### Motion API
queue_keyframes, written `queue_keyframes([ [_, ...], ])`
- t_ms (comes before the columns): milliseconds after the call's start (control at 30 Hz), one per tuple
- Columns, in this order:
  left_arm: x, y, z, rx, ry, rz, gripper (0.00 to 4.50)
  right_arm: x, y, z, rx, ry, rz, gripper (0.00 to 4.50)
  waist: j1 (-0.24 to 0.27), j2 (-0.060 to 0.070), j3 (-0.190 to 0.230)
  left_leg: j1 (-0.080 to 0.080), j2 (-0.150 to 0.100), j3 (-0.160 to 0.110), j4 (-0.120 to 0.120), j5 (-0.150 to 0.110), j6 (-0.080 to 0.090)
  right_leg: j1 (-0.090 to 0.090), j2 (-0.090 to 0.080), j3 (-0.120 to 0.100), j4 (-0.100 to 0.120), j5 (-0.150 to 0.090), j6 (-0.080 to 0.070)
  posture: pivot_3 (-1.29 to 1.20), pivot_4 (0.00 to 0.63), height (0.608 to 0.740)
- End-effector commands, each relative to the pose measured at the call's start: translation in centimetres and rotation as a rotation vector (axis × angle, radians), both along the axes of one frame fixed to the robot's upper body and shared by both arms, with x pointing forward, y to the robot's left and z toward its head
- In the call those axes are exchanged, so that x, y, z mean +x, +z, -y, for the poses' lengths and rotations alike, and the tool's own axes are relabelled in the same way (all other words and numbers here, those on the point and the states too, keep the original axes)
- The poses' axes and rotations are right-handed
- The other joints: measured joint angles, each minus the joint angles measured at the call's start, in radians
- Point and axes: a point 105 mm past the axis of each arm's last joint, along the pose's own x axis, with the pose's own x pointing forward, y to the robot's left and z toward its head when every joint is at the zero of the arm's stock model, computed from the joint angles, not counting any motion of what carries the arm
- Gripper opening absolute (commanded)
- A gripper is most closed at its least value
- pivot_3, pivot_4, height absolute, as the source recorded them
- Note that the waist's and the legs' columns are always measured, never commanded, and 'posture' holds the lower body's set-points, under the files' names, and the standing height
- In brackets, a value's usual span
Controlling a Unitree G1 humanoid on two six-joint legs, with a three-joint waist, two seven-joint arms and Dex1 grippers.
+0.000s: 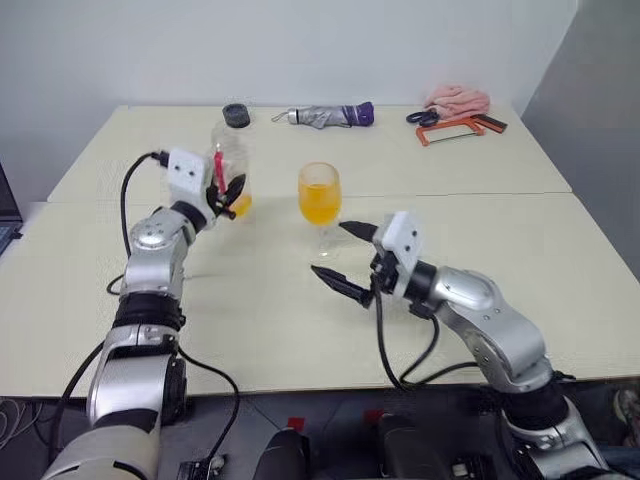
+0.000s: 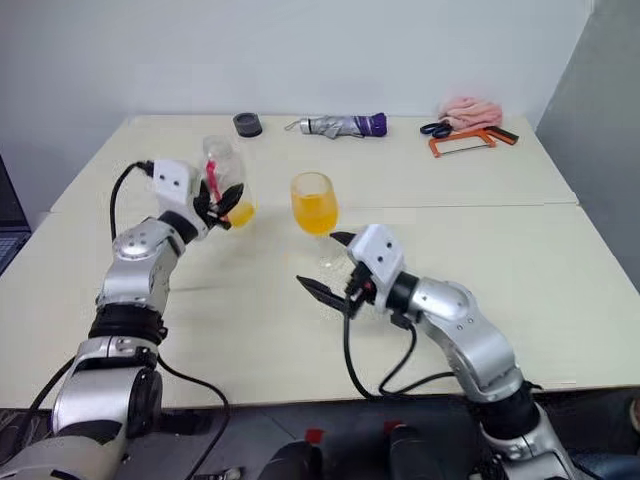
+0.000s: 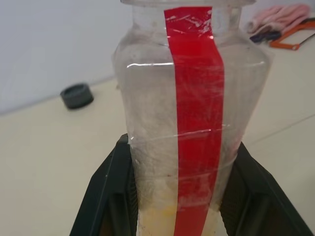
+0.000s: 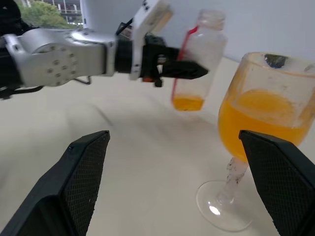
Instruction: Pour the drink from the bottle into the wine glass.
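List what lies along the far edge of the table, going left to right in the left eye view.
Dark round cap → folded grey umbrella with a purple end → scissors → orange-framed hacksaw, with a pink cloth just behind the last two.

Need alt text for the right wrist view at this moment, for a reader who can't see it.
A wine glass more than half full of orange drink stands on the pale table beyond the open right pincer's two black fingers. Behind it, the left pincer holds a nearly empty, uncapped bottle upright above the table.
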Motion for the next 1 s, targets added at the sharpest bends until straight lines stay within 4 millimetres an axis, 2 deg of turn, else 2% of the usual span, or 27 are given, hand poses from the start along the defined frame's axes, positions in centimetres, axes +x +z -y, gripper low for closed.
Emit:
queue_keyframes([
  [33, -0.9, 2.0, -1.6, -0.054, 0.027, 0.064, 1.69, 0.0, 0.5, -0.8, -0.008, 0.001, 0.025, 4.5, 0.005, -0.001, 0.0, 0.0, 0.0, 0.0, 0.0, 0.0, 0.0, 0.0, 0.0, 0.0, 0.0, 0.0, 0.0, 0.0, 0.15, 0.74],
  [167, -1.5, 0.5, -2.4, -0.053, 0.061, 0.048, 1.69, 0.1, 0.5, -1.4, -0.021, 0.01, 0.029, 4.5, 0.018, -0.002, -0.002, 0.0, 0.0, 0.0, 0.0, 0.0, 0.0, 0.0, -0.003, 0.0, 0.0, 0.0, 0.0, 0.0, 0.15, 0.74],
  [333, -1.9, -0.3, -2.2, -0.081, 0.036, 0.047, 1.69, 0.2, 0.6, -1.5, -0.021, 0.016, 0.029, 4.5, 0.027, -0.004, -0.002, 0.0, 0.0, 0.0, 0.001, 0.0, 0.0, 0.0, -0.003, 0.0, 0.0, 0.0, 0.0, 0.0, 0.15, 0.74],
  [433, -2.1, -1.0, -2.7, -0.124, 0.061, 0.047, 1.69, 0.2, 0.6, -1.6, -0.022, 0.016, 0.027, 4.5, 0.027, -0.004, -0.002, 0.0, 0.0, 0.0, 0.0, 0.0, 0.0, 0.0, -0.003, 0.0, 0.0, 0.0, 0.0, 0.0, 0.15, 0.74],
  [700, -2.5, -1.7, -2.8, -0.154, 0.062, 0.056, 4.3, 0.2, 0.5, -1.5, -0.031, 0.016, 0.015, 4.5, 0.026, -0.004, -0.002, 0.0, 0.0, 0.001, 0.0, 0.0, 0.0, 0.0, -0.003, 0.0, 0.0, 0.0, 0.0, 0.0, 0.15, 0.74],
  [733, -2.6, -1.8, -2.7, -0.153, 0.058, 0.055, 4.46, 0.1, 0.4, -1.4, -0.034, 0.016, 0.012, 4.5, 0.026, -0.004, -0.002, 0.0, 0.0, 0.001, 0.0, 0.0, 0.0, 0.0, -0.003, 0.0, 0.0, 0.0, 0.0, 0.0, 0.15, 0.74],
  [867, -2.8, -2.3, -2.4, -0.133, 0.055, 0.047, 4.46, 0.0, -0.4, -0.9, -0.059, 0.009, 0.003, 4.5, 0.026, -0.004, -0.002, 0.0, 0.0, 0.0, 0.0, 0.0, 0.0, 0.0, -0.003, 0.0, 0.0, 0.0, 0.0, 0.0, 0.15, 0.74],
  [1000, -3.6, -3.0, -2.5, -0.088, 0.068, 0.042, 4.46, 0.0, -2.4, 1.1, -0.11, -0.044, 0.001, 4.5, 0.027, -0.004, -0.003, 0.0, 0.0, 0.0, 0.0, 0.0, 0.0, 0.001, -0.004, 0.0, -0.001, 0.0, 0.0, 0.0, 0.15, 0.74],
])
